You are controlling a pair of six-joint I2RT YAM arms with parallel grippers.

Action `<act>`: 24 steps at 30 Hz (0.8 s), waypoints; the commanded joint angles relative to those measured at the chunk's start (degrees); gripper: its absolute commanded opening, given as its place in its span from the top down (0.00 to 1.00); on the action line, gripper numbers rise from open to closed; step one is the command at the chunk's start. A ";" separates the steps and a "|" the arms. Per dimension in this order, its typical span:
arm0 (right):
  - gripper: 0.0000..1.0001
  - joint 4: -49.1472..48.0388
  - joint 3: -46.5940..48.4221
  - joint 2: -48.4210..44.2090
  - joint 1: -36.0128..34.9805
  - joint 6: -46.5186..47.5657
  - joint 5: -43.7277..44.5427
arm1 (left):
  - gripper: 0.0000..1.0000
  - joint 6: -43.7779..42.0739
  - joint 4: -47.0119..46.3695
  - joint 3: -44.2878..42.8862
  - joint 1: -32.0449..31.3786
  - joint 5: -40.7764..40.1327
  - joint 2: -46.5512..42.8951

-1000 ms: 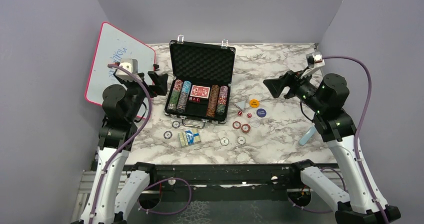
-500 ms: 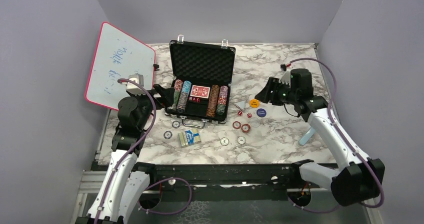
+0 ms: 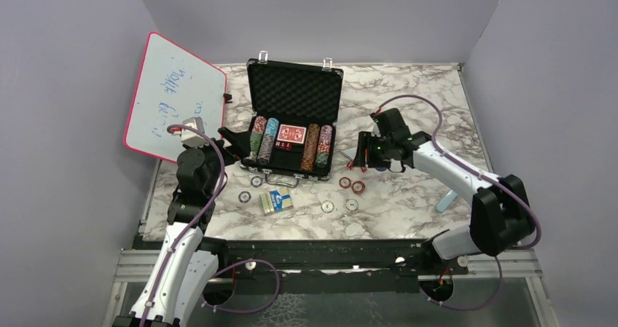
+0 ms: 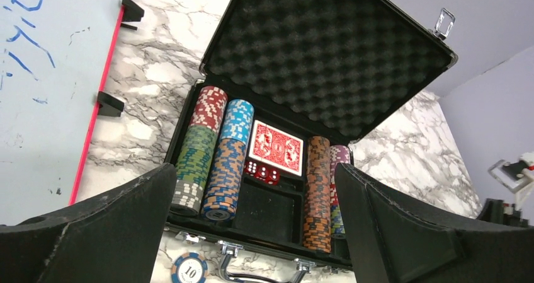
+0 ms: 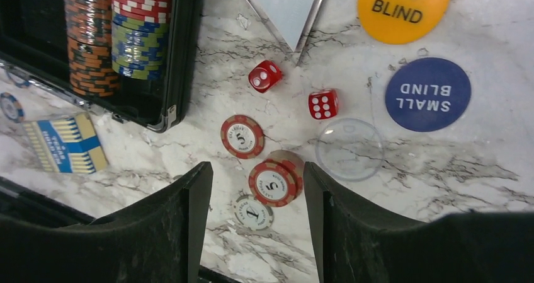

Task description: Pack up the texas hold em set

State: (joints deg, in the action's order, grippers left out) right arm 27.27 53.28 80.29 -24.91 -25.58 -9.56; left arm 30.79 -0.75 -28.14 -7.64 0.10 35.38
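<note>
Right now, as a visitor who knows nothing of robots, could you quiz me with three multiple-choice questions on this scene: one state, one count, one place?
1. The black foam-lined briefcase is: A open; B latched shut; C upside down.
2. How many red dice lie on the marble table outside the case? A none; B two; C five.
3. The round orange BIG BLIND button lies: A inside the case; B on the table beside the round blue SMALL BLIND button; C on a chip stack.

Answers: A, its lid stands up, foam showing; B, the right wrist view shows two; B, both lie on marble.
</note>
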 commanded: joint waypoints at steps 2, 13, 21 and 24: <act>0.42 4.00 5.10 7.08 -5.18 0.38 10.15 | 0.01 1.36 -1.25 -0.29 -0.53 -2.75 -1.05; 0.45 5.62 7.67 15.45 -7.25 1.02 12.19 | 0.01 -3.01 -1.94 -0.27 -1.30 4.31 -1.40; 0.50 7.21 8.20 17.23 -8.34 0.84 17.75 | 0.01 -2.97 -1.77 -0.25 -1.41 3.68 -1.33; 0.49 8.19 8.67 16.60 -8.32 -0.16 22.56 | 0.01 -2.97 -1.75 -0.16 -1.41 3.73 -1.31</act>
State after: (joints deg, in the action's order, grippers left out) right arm 32.93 59.81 97.01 -33.08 -24.91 4.82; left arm 28.56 -0.80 -28.14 -8.75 2.57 34.65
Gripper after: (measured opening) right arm 0.506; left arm 0.990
